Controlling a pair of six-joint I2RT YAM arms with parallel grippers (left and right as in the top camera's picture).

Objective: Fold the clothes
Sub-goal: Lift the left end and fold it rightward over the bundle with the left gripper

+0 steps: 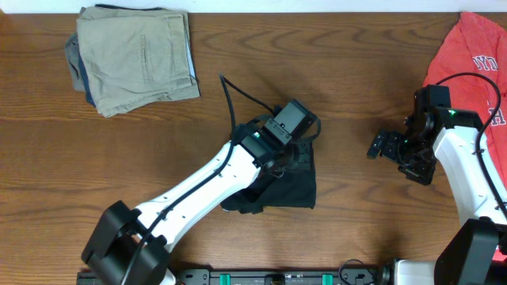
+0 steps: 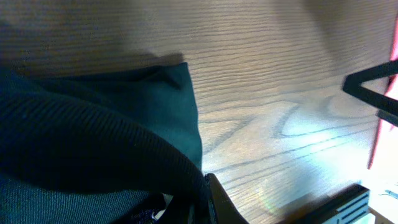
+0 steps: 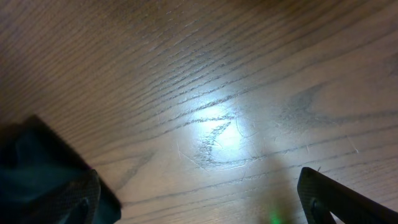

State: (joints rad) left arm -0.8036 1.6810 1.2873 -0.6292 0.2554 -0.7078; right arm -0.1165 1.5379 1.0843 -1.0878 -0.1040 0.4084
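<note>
While the left tool (image 1: 299, 146) sits pinched shut on the top edge of the black garment (image 1: 285, 190), mid-surface (image 1: 348, 71), the right tool (image 1: 382, 146) hangs wide open over bare wood, well apart to the garment's right. Left arm nearer; fold likely its job.

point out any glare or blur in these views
Overhead: evenly lit, sharp, no glare. Left wrist: black garment close and soft, pale sheen on the table at right. Right wrist: bright hotspot mid-frame, dark blurred fingers at the bottom corners.
</note>
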